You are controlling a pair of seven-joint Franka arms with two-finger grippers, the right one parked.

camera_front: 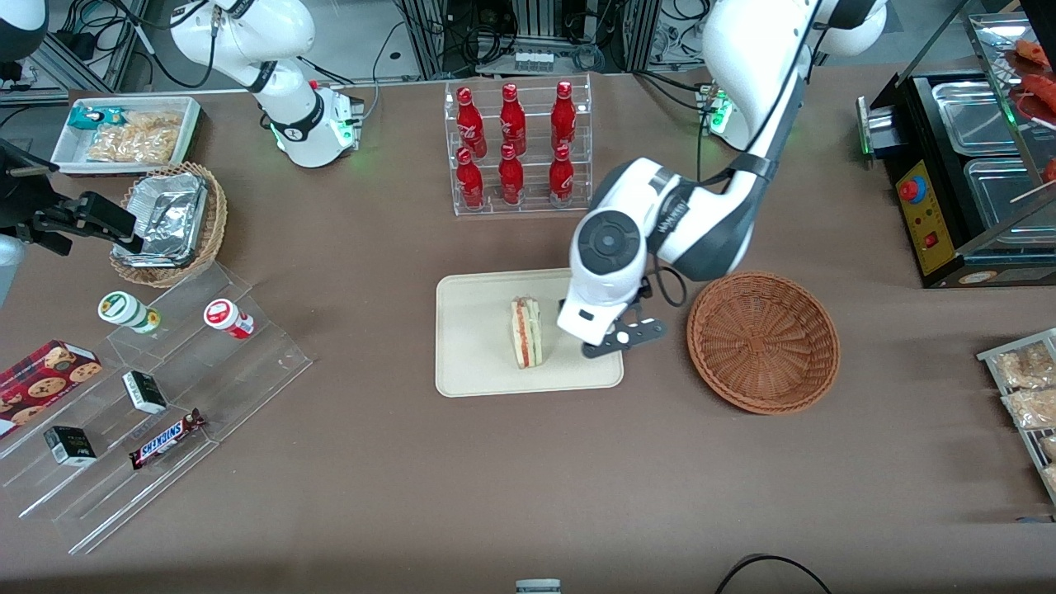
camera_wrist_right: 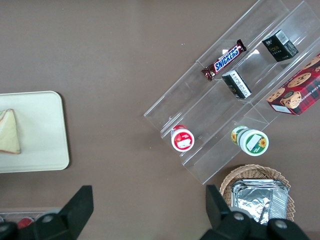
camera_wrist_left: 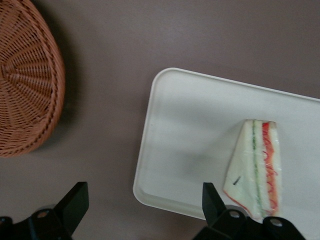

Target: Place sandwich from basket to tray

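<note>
The sandwich (camera_front: 526, 332) (camera_wrist_left: 255, 167) (camera_wrist_right: 9, 132), a white wedge with red and green layers, lies on the cream tray (camera_front: 478, 330) (camera_wrist_left: 190, 130) (camera_wrist_right: 40, 130). The reddish-brown basket (camera_front: 763, 342) (camera_wrist_left: 25, 90) stands beside the tray toward the working arm's end, with nothing in it. My gripper (camera_front: 587, 326) (camera_wrist_left: 144, 192) hangs open over the tray's edge nearest the basket, between sandwich and basket. Nothing is between its fingers (camera_wrist_left: 75, 202), and the sandwich lies just outside one of them.
A clear rack of red bottles (camera_front: 516, 148) stands farther from the front camera than the tray. Toward the parked arm's end are a stepped acrylic shelf (camera_front: 148, 396) with snacks, a tan basket with foil container (camera_front: 169, 223) and a white bin (camera_front: 124, 132). A black machine (camera_front: 957, 165) stands at the working arm's end.
</note>
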